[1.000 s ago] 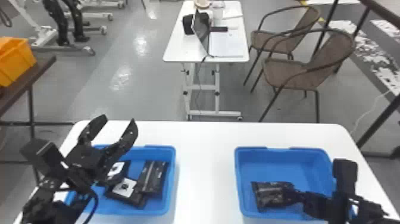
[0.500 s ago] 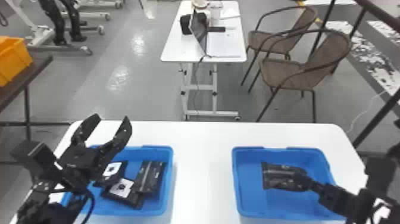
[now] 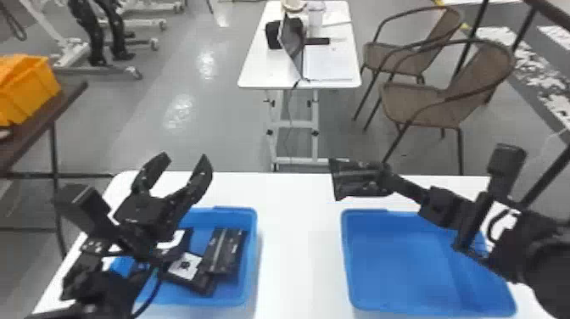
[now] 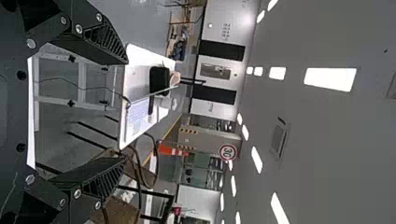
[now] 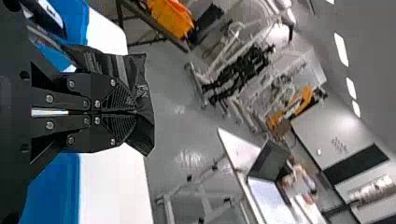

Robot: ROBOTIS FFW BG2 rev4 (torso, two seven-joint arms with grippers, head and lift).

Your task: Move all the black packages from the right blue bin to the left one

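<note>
Right claw [image 5: 135, 112] closed on one end of a black package [image 3: 350, 186], held above right blue bin [image 3: 394, 271] rim height, likely to clear both bins going left. Left claw [image 3: 185, 158] wide open, nothing in it, at left blue bin [image 3: 253, 250]; probably waiting. Packages [image 3: 224, 250] in there overlap; neat stacking seems unneeded.

black package [image 5: 136, 70] (grey-striped), in right claw
</note>
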